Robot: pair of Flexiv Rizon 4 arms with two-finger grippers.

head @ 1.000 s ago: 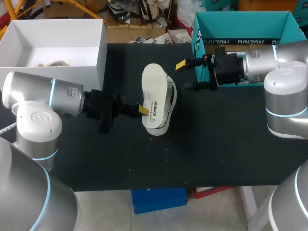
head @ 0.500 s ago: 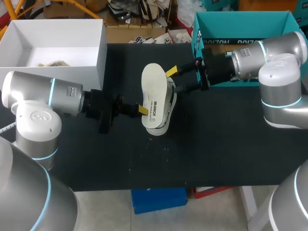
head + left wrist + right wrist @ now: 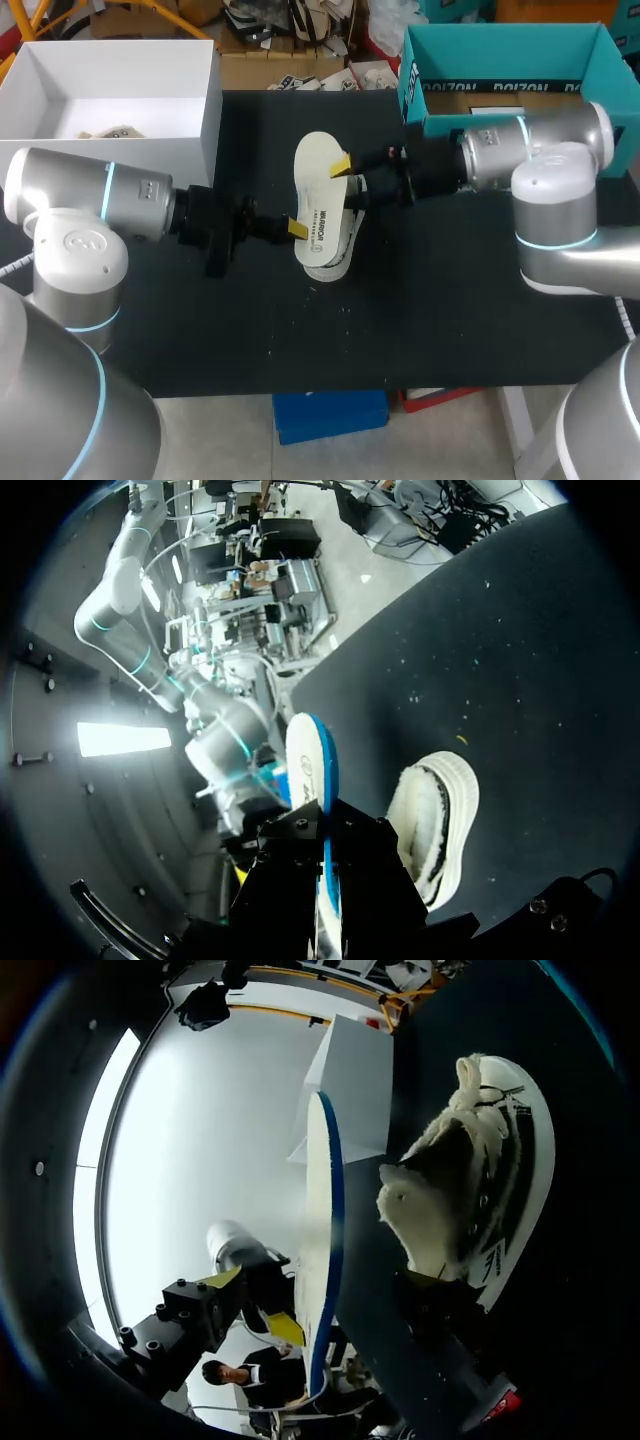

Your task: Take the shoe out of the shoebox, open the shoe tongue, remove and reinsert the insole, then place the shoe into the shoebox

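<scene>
Pinching the insole (image 3: 318, 190) flat over the shoe (image 3: 335, 262), left gripper (image 3: 299, 230) holds it; right gripper (image 3: 346, 183) fingers spread wide astride it.

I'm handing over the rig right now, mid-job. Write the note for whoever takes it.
Left gripper: shut on the insole, held flat above the shoe.
Right gripper: open, the insole's other end between its fingers, not gripped.
Shoe: on its sole on the table, outside the teal box.
Done: shoe out, insole out.
Left: reinsert the insole, put the shoe into the box.
</scene>
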